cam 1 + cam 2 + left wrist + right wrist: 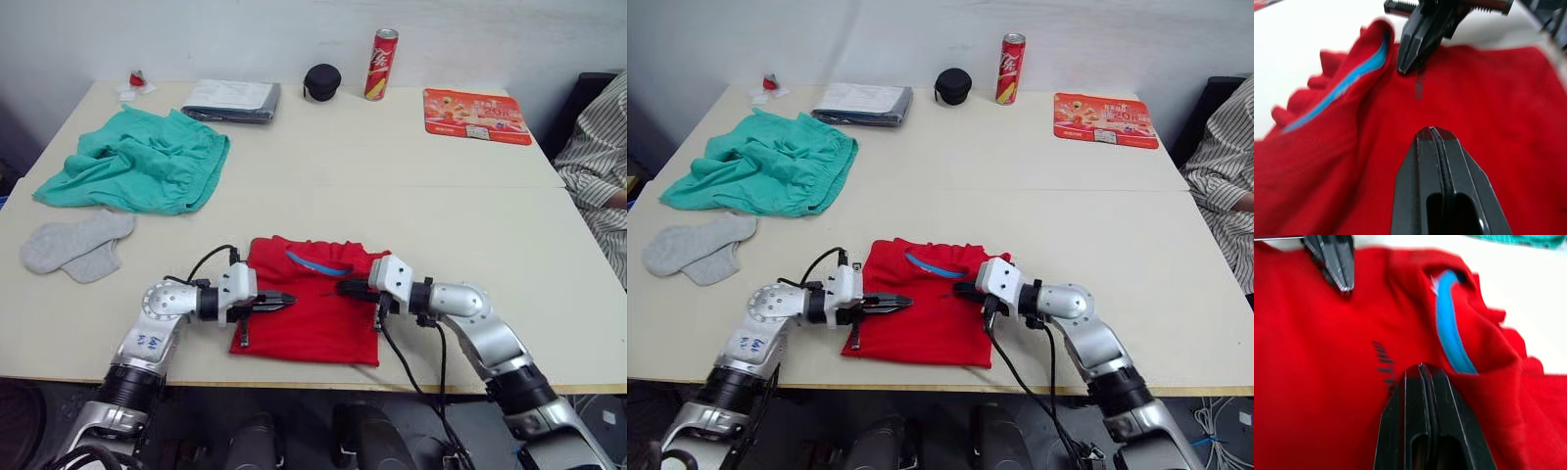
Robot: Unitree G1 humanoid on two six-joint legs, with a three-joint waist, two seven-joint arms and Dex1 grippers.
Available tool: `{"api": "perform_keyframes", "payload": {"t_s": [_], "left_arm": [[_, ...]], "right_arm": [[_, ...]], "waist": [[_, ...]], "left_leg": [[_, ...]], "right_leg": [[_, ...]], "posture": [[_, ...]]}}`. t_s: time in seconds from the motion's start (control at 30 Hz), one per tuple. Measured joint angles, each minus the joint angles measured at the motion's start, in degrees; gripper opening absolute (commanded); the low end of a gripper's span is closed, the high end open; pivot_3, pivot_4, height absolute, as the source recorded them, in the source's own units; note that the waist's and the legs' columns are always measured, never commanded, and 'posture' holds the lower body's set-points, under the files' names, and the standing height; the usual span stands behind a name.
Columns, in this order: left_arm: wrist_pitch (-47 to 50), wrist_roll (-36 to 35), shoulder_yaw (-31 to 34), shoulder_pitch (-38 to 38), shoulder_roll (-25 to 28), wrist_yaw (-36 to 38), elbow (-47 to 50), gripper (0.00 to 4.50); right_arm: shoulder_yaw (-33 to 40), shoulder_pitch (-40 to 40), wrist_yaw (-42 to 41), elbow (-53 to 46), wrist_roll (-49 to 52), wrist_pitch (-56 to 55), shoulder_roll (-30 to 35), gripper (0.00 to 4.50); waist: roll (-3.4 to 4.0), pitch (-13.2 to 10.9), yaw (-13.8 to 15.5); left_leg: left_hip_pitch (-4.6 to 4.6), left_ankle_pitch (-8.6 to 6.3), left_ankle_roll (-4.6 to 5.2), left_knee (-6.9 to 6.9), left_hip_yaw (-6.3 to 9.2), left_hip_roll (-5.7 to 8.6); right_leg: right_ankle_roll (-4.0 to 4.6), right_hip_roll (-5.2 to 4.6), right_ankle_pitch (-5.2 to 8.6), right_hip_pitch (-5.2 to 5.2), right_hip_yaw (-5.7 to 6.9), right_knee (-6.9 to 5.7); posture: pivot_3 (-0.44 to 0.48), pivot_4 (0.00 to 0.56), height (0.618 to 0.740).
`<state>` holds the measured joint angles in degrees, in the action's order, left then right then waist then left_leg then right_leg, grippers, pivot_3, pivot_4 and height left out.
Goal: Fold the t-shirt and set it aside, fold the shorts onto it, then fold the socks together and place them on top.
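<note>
T-shirt (313,313) under both grippers: left gripper (286,300), right gripper (343,287) pressed together, empty.

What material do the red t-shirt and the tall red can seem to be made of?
The t-shirt looks like soft matte knit cotton: it bunches into folds and shows fine ribbing up close. The can appears to be thin metal, judging by its slim rigid shape and printed surface.

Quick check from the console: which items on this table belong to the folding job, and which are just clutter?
Job items:
t-shirt, under both shut hands, left hand and right hand
shorts
socks

Clutter:
folded grey cloth
red drink can
small black case
red printed packet
</note>
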<state>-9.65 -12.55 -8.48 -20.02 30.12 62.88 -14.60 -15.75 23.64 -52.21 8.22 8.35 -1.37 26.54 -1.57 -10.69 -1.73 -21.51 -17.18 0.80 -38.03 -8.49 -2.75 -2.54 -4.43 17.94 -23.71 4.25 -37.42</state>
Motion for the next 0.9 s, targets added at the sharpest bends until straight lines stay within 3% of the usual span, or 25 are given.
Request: {"api": "perform_keyframes", "payload": {"t_s": [0.33, 0.5, 0.6, 0.7, 0.9], "left_arm": [[-1.7, 1.5, 0.8, -1.1, -0.7, -1.9, -2.1, 0.00], [3.5, -1.3, 2.5, -1.1, -1.8, -2.1, -2.1, 0.00], [8.5, -3.5, 3.5, -2.0, -3.7, -3.4, -1.9, 0.00], [12.5, -4.3, 5.2, -5.4, -5.2, -5.8, -2.0, 0.00], [10.3, 0.5, 5.0, -12.1, -6.8, -11.0, -10.4, 0.00]], "right_arm": [[5.9, 10.8, 11.9, 18.2, -1.3, -0.1, -11.6, 0.02], [10.2, 11.8, 16.3, 22.0, -0.8, 0.7, -12.2, 0.02], [12.1, 9.7, 14.0, 18.0, 1.7, 0.7, -11.4, 0.02], [11.9, 5.0, 9.1, 7.5, 4.6, 2.3, -9.2, 0.02], [7.4, -4.0, 5.2, -8.6, 5.4, 9.3, -6.1, 0.02]], "waist": [[0.02, 0.0, -0.1], [0.03, 0.0, 0.0], [0.04, 0.0, 0.1], [0.04, 0.0, 0.1], [0.04, 0.0, 0.0]], "left_leg": [[0.10, 0.06, -0.06, 0.01, 0.03, -0.01], [0.08, 0.06, -0.06, 0.01, 0.03, 0.01], [0.05, 0.05, -0.04, 0.02, 0.05, 0.01], [0.02, 0.04, -0.03, 0.03, 0.08, 0.01], [0.07, 0.03, -0.07, 0.08, 0.07, -0.02]], "right_leg": [[0.01, -0.07, 0.00, 0.02, -0.01, -0.20], [0.01, -0.09, 0.00, 0.02, -0.01, -0.20], [0.00, -0.08, 0.00, 0.01, 0.00, -0.18], [-0.01, -0.07, -0.01, 0.01, 0.02, -0.15], [-0.01, -0.01, -0.01, 0.02, 0.03, -0.11]], "posture": [[0.000, 0.150, 0.740], [0.000, 0.150, 0.740], [0.000, 0.150, 0.740], [0.000, 0.150, 0.740], [0.000, 0.150, 0.740]]}}
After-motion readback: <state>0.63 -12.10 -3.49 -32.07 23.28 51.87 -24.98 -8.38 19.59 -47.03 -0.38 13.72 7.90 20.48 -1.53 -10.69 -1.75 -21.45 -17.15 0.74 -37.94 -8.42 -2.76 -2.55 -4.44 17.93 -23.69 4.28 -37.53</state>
